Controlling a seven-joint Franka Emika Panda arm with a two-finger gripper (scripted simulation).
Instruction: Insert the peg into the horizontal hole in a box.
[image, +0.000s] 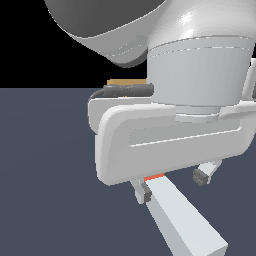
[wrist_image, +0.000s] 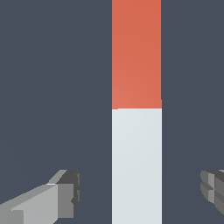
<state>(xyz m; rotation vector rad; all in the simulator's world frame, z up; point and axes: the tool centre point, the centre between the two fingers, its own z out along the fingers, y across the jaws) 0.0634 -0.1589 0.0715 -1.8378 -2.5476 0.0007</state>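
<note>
The gripper (wrist_image: 140, 192) is hovering right over the peg (wrist_image: 136, 131), and its jaws are standing wide apart, one finger (wrist_image: 65, 194) on each side with clear gaps to the bar, gripping nothing at all. The peg is lying flat on the dark desk (image: 45, 165), and in the wrist view the jaws are straddling its pale grey-white part, just short of the seam where the red-orange end begins. In the exterior view the arm is filling most of the picture; the white length of the peg is running out toward the camera, and only a sliver of the tan box (image: 125, 82) is peeking out behind the wrist, well apart from the peg, its hole hidden. This is looking like the approach to the grasp. To do it well, the arm is needing to come down straight, keeping the bar centred between the pads, because right now it is sitting a touch nearer one finger, and closing squarely on the flat sides so the peg is not twisting when lifted.
</note>
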